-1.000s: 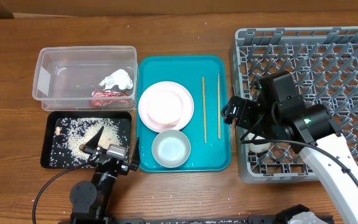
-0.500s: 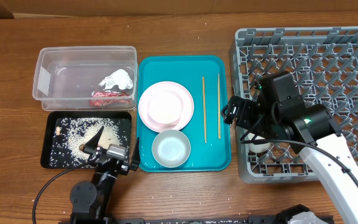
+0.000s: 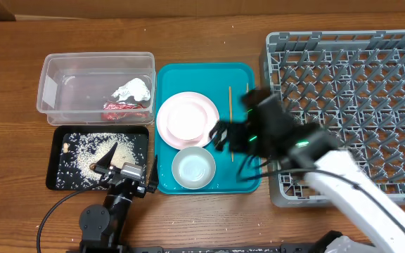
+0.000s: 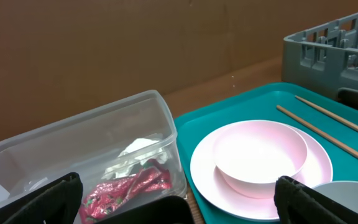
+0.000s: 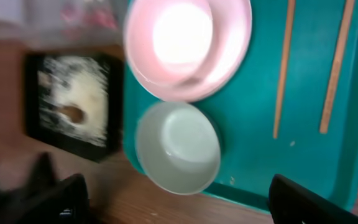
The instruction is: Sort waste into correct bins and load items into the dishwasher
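Since half a second before, the right fingers point(image 5: 300, 202) had swung off the dish rack point(image 3: 371, 70) and were now blurred over the teal tray point(image 3: 202, 70). They were spread wide with nothing held. The pale bowl point(image 5: 178, 148) lay between them, the plate point(image 5: 188, 46) just beyond, the chopsticks point(image 5: 283, 68) beyond the right-hand finger. The left fingers point(image 4: 45, 199) were unmoved, likewise parted and empty, above the black tray point(image 3: 101, 128) of rice point(image 3: 83, 144). The clear tub point(image 4: 104, 137), with napkin point(image 4: 138, 149) and red wrapper point(image 4: 129, 186), was ahead of them. Nothing on the surface point(image 3: 188, 28) had shifted.

Waste: napkin point(image 3: 132, 89), red wrapper point(image 3: 121, 109) in clear tub point(image 3: 62, 98); rice point(image 3: 90, 149) across black tray point(image 3: 53, 160)
Dishes: plate point(image 3: 187, 119), bowl point(image 3: 193, 169), chopsticks point(image 3: 230, 112) flat on teal tray point(image 3: 188, 76)
Rack point(image 3: 371, 77): grey, at right
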Robot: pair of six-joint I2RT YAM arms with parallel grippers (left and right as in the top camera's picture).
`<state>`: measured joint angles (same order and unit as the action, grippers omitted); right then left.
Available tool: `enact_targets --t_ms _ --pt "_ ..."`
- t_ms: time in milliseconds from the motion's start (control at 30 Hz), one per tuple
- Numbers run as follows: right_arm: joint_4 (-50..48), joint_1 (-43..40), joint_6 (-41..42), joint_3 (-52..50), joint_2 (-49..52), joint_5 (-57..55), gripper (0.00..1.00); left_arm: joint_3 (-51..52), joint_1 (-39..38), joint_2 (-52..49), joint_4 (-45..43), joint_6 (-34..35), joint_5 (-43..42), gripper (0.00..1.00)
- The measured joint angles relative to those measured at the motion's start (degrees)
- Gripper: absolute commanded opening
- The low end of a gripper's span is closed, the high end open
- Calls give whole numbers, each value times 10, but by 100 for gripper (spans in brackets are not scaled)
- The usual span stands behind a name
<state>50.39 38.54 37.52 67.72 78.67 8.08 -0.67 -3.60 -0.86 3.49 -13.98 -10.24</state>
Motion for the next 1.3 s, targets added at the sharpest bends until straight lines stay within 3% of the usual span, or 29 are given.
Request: enact_targets --t_ms 100,200,300,400,667,833,1000,1100,1300 --pt "8 44 0 0 56 -89 95 0 0 0 0 0 0 100" --pt "-13 35 -10 0 110 -146 93 0 0 0 0 0 0 100" --pt "-35 13 -28 0 152 -173 84 0 0 0 0 0 0 100" --pt "-52 -12 -46 0 172 -169 72 0 0 0 0 0 0 100" --pt "-108 -66 -99 0 227 -98 61 0 0 0 0 0 0 100" --pt "-122 -66 -126 0 281 -85 48 0 0 0 0 0 0 100" --pt "-137 -66 -134 0 306 -84 29 0 0 0 0 0 0 100" --pt "-143 -66 -136 0 310 -85 5 0 0 0 0 0 0 100" --pt "-104 -67 -138 14 312 -85 4 0 0 0 0 0 0 100"
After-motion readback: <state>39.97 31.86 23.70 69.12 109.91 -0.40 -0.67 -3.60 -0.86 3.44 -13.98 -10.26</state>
